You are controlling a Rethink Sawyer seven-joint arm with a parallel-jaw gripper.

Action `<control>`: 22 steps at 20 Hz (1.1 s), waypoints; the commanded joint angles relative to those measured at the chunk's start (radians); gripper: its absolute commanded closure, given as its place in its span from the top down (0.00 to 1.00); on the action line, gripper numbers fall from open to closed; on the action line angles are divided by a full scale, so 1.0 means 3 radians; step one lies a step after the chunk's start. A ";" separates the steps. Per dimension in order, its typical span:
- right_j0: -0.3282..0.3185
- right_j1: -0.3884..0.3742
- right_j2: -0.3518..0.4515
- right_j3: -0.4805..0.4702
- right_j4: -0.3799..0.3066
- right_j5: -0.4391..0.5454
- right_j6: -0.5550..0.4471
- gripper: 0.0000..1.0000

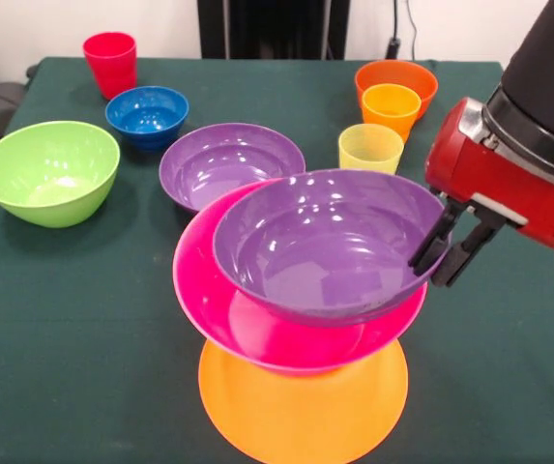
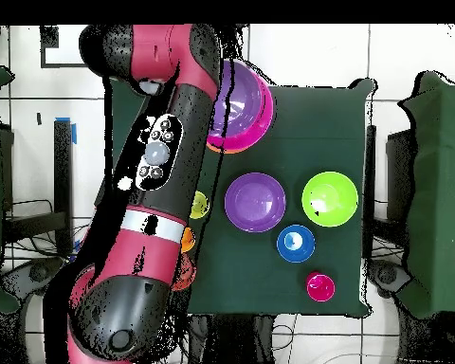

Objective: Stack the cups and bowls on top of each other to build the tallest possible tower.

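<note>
The tower stands near the front of the table: a large orange bowl (image 1: 301, 416) upside down as base, a large pink bowl (image 1: 243, 324) on it, and a purple bowl (image 1: 330, 246) held above it, slightly tilted. My gripper (image 1: 446, 254) is at the purple bowl's right rim, one finger inside and one outside, shut on it. In the overhead view the arm hides the gripper, and the purple bowl (image 2: 239, 109) shows beside the arm. A second purple bowl (image 1: 223, 164), a lime green bowl (image 1: 49, 172), a blue bowl (image 1: 147, 114) and a red cup (image 1: 110, 63) stand apart.
A translucent yellow cup (image 1: 370, 148) stands behind the tower. An orange-yellow cup (image 1: 391, 108) stands in front of the red-orange bowl (image 1: 412, 77) at the back right. The green tablecloth (image 1: 64, 319) covers the table. The arm (image 2: 165, 161) crosses the overhead view's left.
</note>
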 commanded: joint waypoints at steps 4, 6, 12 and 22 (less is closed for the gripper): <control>-0.0109 0.0093 0.0218 -0.0096 0.0004 -0.0249 0.0606 0.00; -0.0122 0.0119 0.0221 -0.0114 0.0012 -0.0279 0.0602 0.00; -0.0117 0.0137 0.0234 -0.0060 -0.0007 -0.0241 0.0579 0.00; -0.0194 0.0208 0.0049 -0.0257 0.0007 0.0155 0.0446 1.00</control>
